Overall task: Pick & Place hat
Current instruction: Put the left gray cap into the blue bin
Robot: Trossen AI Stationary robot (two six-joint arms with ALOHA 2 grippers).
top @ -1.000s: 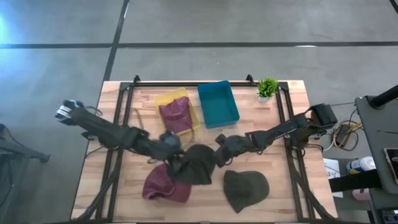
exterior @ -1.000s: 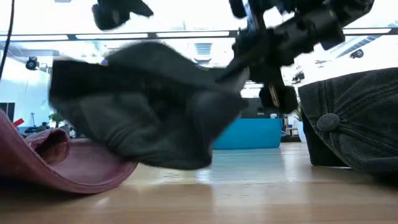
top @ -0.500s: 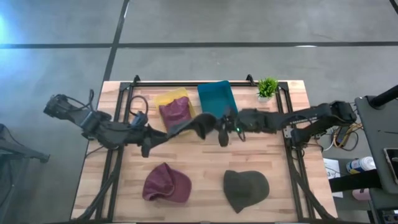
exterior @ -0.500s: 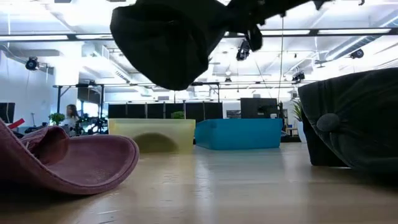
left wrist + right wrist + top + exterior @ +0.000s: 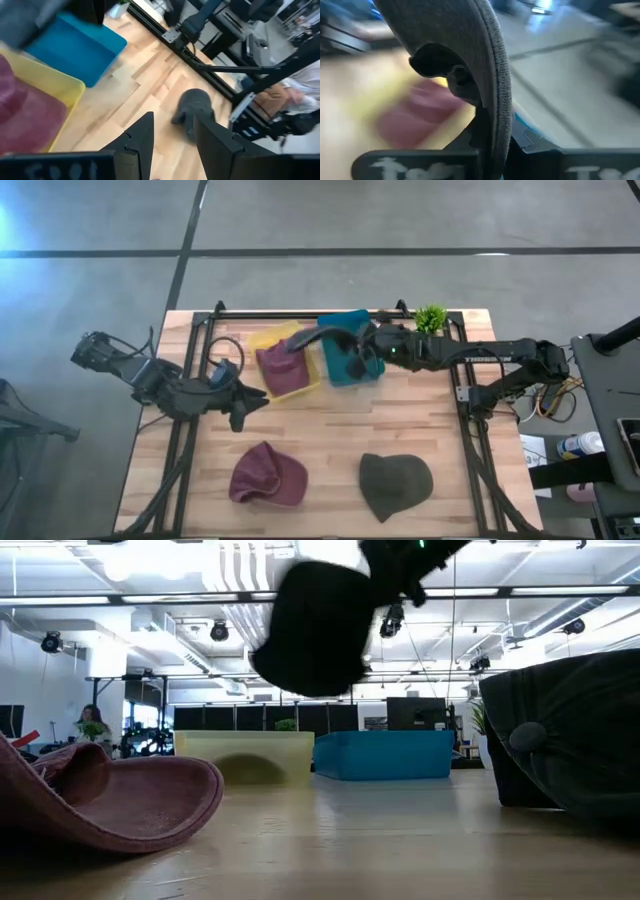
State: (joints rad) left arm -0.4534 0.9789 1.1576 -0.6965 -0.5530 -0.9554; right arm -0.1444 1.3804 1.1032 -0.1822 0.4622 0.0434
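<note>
A dark grey hat (image 5: 325, 340) hangs in the air over the teal bin (image 5: 352, 330) and the yellow bin (image 5: 262, 340). My right gripper (image 5: 355, 360) is shut on it, and the low view shows the hat (image 5: 320, 625) high above the table. My left gripper (image 5: 243, 408) is open and empty over the table's left middle, and its own view shows its fingers apart (image 5: 172, 132). A maroon hat (image 5: 268, 475) and a dark green hat (image 5: 395, 485) lie on the table near the front edge. My right gripper pinches the hat's stitched rim (image 5: 496, 107) between its two fingers, with the rim running up between them. The hat is lifted clear of the table and hangs slack from the gripper, above the bins (image 5: 330, 630).
The yellow bin holds another maroon hat (image 5: 283, 368). A small green plant (image 5: 430, 320) stands at the far right corner. A black frame rail (image 5: 300, 311) runs along the table's far edge. Bare wood (image 5: 330, 430) lies between the bins and the two hats at the front.
My left gripper has let go of the dark hat and drawn back toward the table's left edge. My right gripper has lifted the hat off the table's middle and carried it toward the far edge, over the bins. The hat now hangs free from it.
</note>
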